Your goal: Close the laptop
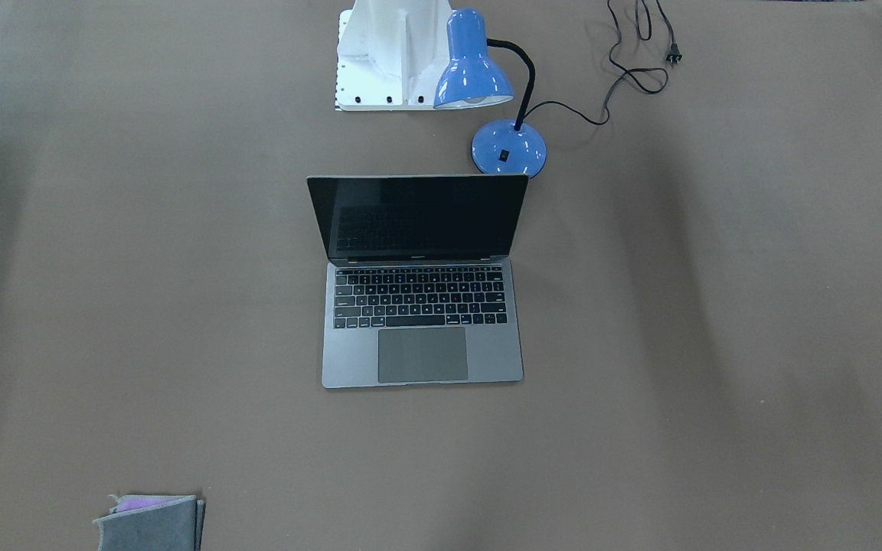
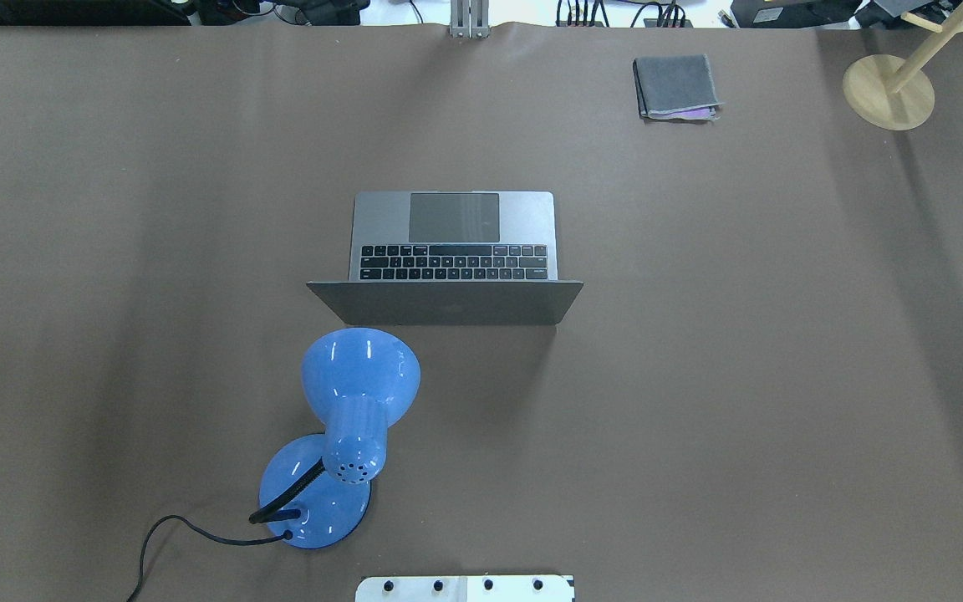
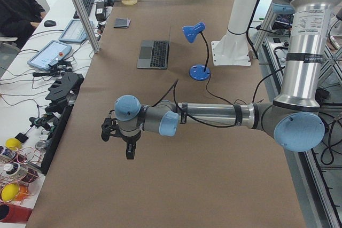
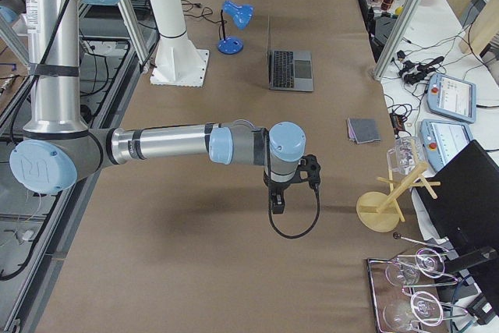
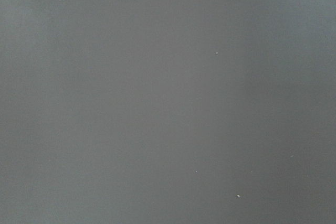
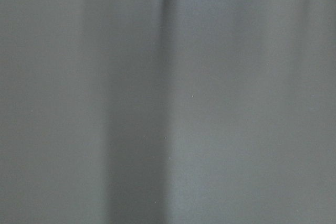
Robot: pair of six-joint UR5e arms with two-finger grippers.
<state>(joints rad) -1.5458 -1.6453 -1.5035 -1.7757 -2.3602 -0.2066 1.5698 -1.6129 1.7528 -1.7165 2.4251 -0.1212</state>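
Note:
The space-grey laptop [image 1: 422, 360] stands open in the middle of the brown table, black screen upright, keyboard and trackpad showing. It also shows in the overhead view [image 2: 454, 217], where the back of its lid faces the robot, and in both side views [image 3: 154, 53] [image 4: 290, 68]. My left gripper [image 3: 130, 150] hangs over the table's left end, far from the laptop. My right gripper [image 4: 277, 204] hangs over the right end, also far from it. Both show only in side views, so I cannot tell whether they are open or shut. Both wrist views show only bare table.
A blue desk lamp [image 1: 507, 148] [image 2: 348, 418] stands just behind the laptop's lid on the robot's side, its black cord [image 1: 632, 73] trailing off. A folded grey cloth [image 2: 675, 86] and a wooden stand [image 2: 889, 90] lie at the far right. The white robot base [image 1: 383, 53] is behind the lamp.

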